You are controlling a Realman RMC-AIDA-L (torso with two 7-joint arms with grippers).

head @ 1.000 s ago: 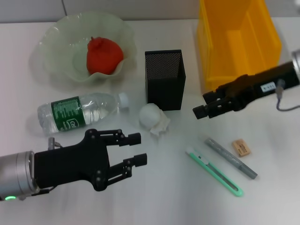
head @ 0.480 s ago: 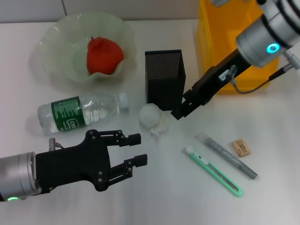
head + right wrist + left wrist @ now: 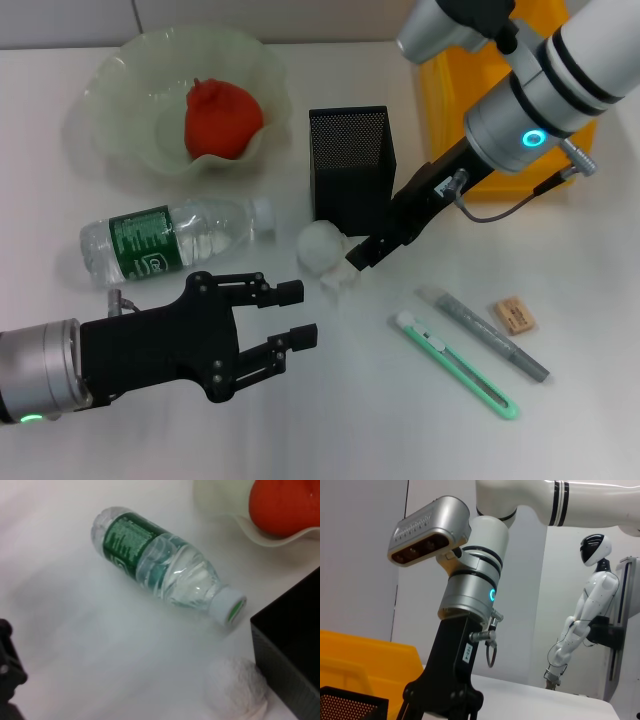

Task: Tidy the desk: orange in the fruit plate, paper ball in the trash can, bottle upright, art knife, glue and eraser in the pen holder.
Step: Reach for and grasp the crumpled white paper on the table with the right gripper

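Note:
The white paper ball (image 3: pixel 322 246) lies on the desk (image 3: pixel 330 420) in front of the black mesh pen holder (image 3: pixel 351 168). My right gripper (image 3: pixel 364 252) reaches down from the right, its tip right beside the ball. The right wrist view shows the paper ball (image 3: pixel 237 690) close below. The orange (image 3: pixel 222 118) sits in the pale-green fruit plate (image 3: pixel 112 78). The bottle (image 3: pixel 170 240) lies on its side, cap toward the ball. My left gripper (image 3: pixel 295 315) hovers open near the front, holding nothing. The art knife (image 3: pixel 455 365), glue (image 3: pixel 490 335) and eraser (image 3: pixel 514 314) lie at the right.
The yellow trash can (image 3: pixel 447 120) stands at the back right, partly hidden behind my right arm (image 3: pixel 530 100). The bottle (image 3: pixel 160 565) and pen holder (image 3: pixel 295 650) flank the ball in the right wrist view.
My right arm has swung left from beside the trash can and come down to the paper ball. The left gripper has barely moved.

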